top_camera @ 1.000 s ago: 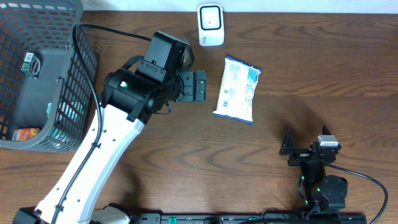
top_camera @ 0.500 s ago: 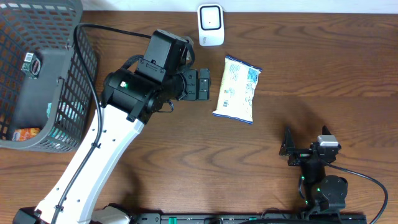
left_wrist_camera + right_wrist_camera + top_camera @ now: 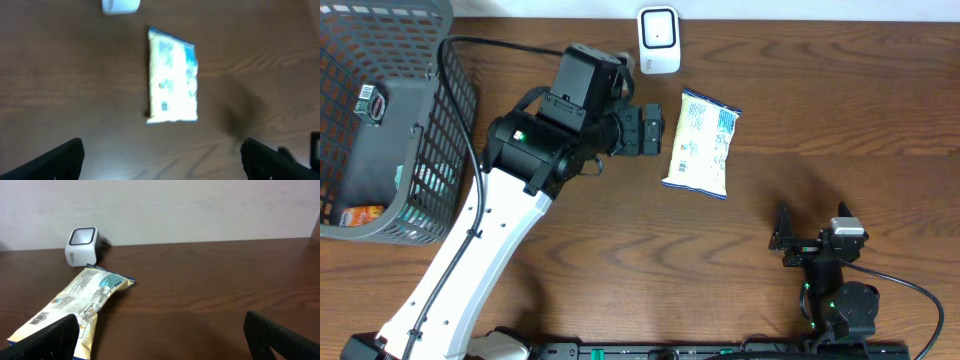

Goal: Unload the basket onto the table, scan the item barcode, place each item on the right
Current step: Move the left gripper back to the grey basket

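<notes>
The item, a white and blue snack bag (image 3: 703, 143), lies flat on the wooden table, just below the white barcode scanner (image 3: 659, 40). My left gripper (image 3: 650, 131) hovers open right beside the bag's left edge. In the left wrist view, which is blurred, the bag (image 3: 172, 75) lies ahead of the open gripper (image 3: 162, 160) and the scanner (image 3: 120, 5) shows at the top edge. My right gripper (image 3: 782, 240) rests open at the front right, apart from the bag. Its wrist view shows the bag (image 3: 75, 305) to the left and the scanner (image 3: 82, 246) behind it.
A grey mesh basket (image 3: 460, 100) stands at the left edge with a dark grey package (image 3: 390, 130) and other goods inside. A black cable (image 3: 490, 45) runs from the left arm along the basket's right side.
My left gripper has slid to the right, closer to the snack bag's left edge. The right arm and the bag have not moved.
</notes>
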`<action>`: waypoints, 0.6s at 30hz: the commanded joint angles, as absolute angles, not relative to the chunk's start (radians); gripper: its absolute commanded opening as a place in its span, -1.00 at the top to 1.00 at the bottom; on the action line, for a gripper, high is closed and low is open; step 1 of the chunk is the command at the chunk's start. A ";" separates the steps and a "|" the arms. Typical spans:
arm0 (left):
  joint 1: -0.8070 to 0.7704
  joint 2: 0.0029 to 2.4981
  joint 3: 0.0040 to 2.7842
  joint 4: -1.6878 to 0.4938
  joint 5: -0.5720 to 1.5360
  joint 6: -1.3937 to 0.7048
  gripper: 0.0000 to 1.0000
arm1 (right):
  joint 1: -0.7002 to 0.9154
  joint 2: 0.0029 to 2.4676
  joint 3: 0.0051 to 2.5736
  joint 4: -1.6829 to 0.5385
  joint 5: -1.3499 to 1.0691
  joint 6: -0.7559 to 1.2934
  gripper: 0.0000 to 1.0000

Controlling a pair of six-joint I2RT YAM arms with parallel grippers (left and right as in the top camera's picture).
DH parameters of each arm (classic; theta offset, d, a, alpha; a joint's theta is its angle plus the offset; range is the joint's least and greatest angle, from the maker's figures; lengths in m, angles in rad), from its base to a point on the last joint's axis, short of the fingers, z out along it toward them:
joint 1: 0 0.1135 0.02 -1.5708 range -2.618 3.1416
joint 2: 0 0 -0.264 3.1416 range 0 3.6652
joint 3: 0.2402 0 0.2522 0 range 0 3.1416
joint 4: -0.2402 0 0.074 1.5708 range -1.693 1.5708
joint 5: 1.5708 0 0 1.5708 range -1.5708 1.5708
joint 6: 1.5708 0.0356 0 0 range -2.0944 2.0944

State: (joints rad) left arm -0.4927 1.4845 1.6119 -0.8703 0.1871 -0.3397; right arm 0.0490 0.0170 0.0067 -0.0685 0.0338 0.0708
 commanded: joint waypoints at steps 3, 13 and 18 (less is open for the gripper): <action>-0.458 1.428 1.616 -0.764 0.198 -0.264 -0.96 | 0.040 0.015 0.005 -0.072 0.035 0.062 -0.98; -0.129 1.365 1.616 -0.689 0.031 -0.244 -0.96 | 0.040 0.015 0.005 -0.072 0.035 0.062 -0.98; 0.062 1.365 1.616 -0.664 0.033 -0.275 -0.86 | 0.040 0.015 0.005 -0.072 0.035 0.063 -0.99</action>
